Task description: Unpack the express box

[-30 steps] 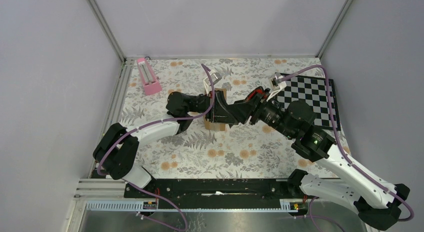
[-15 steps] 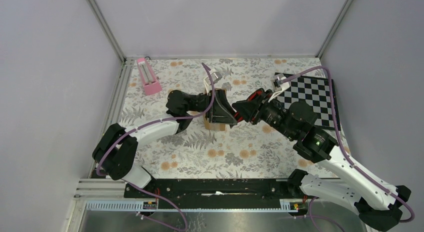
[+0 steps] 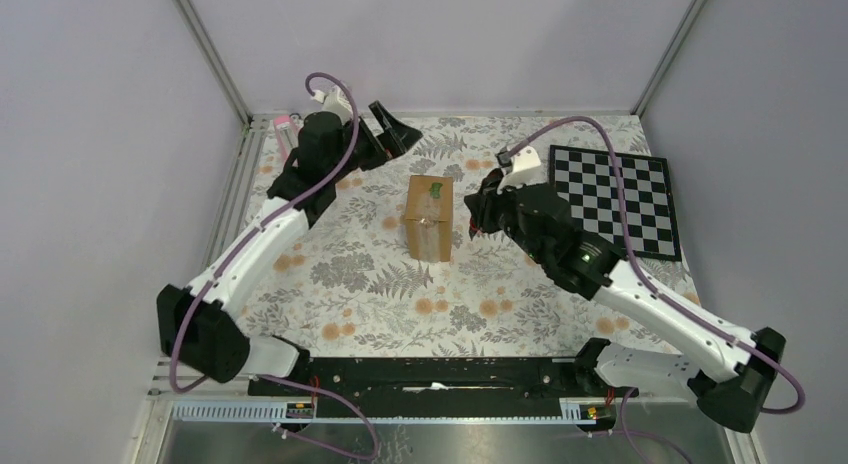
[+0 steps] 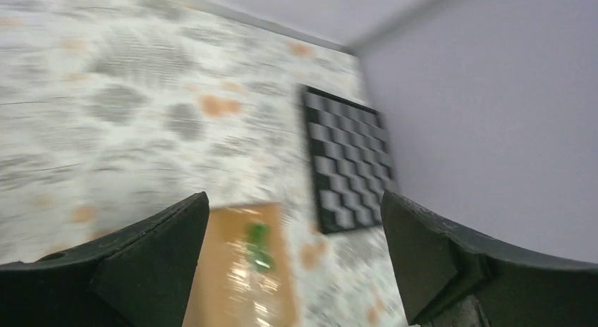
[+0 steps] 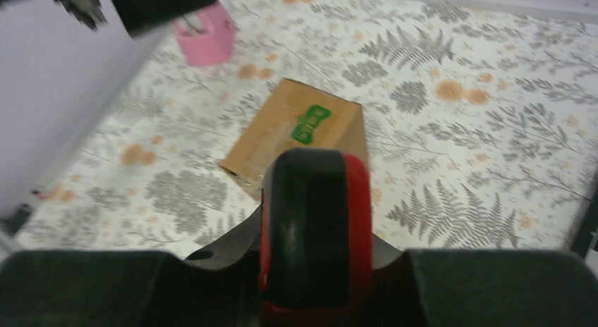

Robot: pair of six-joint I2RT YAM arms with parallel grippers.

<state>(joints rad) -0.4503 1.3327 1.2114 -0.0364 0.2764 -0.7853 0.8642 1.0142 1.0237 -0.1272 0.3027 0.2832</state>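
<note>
Left arm (image 3: 262,246) is standing stretched toward the far-left corner, its claw (image 3: 395,134) gaping empty. The right claw (image 3: 478,212) is hovering near the box (image 3: 428,216), clenching a red-black tool (image 5: 314,228).

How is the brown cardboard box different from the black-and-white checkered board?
The brown cardboard box is brown with a green sticker; the black-and-white checkered board is covered in squares. The box stands up as a block; the board lies flat. The box sits in the middle; the board lies far right. Both rest on the flowery cloth.
</note>
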